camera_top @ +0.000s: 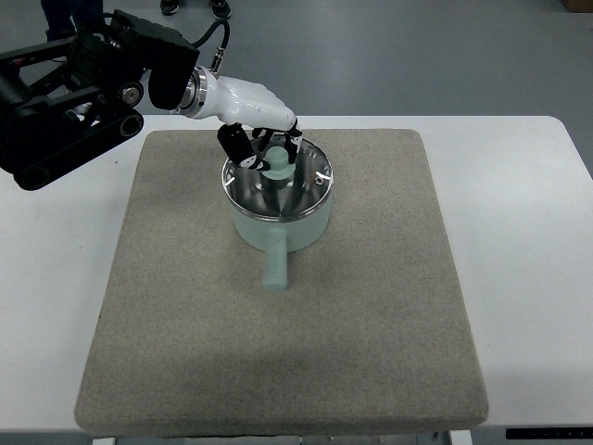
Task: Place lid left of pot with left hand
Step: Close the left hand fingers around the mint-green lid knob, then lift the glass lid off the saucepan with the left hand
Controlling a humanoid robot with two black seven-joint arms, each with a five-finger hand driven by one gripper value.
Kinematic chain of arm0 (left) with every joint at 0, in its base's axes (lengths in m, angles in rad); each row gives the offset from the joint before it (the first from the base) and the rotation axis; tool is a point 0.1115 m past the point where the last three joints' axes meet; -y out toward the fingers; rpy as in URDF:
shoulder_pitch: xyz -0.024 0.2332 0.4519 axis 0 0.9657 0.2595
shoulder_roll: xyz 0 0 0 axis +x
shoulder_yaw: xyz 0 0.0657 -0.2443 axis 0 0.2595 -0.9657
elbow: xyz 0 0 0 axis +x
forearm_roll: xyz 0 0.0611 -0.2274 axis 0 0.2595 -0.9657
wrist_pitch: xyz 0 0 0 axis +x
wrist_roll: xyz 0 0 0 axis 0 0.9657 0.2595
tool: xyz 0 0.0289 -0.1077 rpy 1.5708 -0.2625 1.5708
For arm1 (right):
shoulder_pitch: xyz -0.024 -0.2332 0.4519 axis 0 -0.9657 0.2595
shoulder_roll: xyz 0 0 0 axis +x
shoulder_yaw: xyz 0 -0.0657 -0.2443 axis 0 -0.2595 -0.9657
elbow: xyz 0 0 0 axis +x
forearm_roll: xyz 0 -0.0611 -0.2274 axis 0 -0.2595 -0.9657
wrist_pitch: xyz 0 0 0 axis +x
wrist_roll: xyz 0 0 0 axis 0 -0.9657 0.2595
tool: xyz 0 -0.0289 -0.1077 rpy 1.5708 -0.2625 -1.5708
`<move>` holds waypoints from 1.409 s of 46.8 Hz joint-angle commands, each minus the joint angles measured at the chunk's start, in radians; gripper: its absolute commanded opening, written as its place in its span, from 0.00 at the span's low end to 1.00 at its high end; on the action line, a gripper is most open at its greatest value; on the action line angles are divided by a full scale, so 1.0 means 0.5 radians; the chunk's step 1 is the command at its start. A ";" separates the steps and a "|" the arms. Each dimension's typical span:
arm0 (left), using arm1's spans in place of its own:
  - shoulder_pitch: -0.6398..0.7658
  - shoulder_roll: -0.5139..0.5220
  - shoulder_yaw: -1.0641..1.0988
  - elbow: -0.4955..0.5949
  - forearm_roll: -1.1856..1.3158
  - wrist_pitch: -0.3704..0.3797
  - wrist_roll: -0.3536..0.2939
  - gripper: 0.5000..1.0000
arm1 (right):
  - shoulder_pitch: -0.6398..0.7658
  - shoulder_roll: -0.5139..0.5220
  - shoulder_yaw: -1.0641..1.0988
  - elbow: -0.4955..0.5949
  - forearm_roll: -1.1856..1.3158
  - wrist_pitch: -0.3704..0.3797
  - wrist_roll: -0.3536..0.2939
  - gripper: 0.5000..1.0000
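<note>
A pale green pot (283, 227) with a stubby handle (275, 269) pointing toward me stands on a grey felt mat (278, 352). Its shiny glass lid (301, 185) sits on top, with a pale green knob (278, 163). My left hand (264, 139), white with black fingertips, reaches in from the upper left and hangs over the far left part of the lid. Its fingers are curled around the knob, touching it. The lid still rests on the pot rim. The right arm does not show.
The mat covers most of a white table (519, 241). Bare mat lies left of the pot (176, 232). The black left arm (74, 88) fills the upper left corner. Grey floor lies beyond the table's far edge.
</note>
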 commanded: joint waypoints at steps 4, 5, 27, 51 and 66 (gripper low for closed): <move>-0.013 0.000 0.006 -0.010 -0.002 -0.003 -0.001 0.00 | 0.000 0.000 0.000 0.000 0.000 0.000 0.000 0.85; -0.016 0.000 0.003 -0.010 -0.002 -0.003 -0.001 0.00 | 0.000 0.000 0.000 0.000 0.000 0.000 0.000 0.85; -0.084 0.037 0.003 -0.023 -0.008 -0.007 -0.004 0.00 | 0.000 0.000 0.000 0.000 0.000 0.000 0.000 0.85; -0.108 0.160 0.003 -0.038 -0.014 -0.007 -0.004 0.00 | 0.000 0.000 0.000 0.000 0.000 0.000 0.000 0.85; -0.105 0.353 0.003 -0.118 -0.020 -0.007 -0.004 0.00 | 0.000 0.000 0.000 0.000 0.000 0.000 0.000 0.85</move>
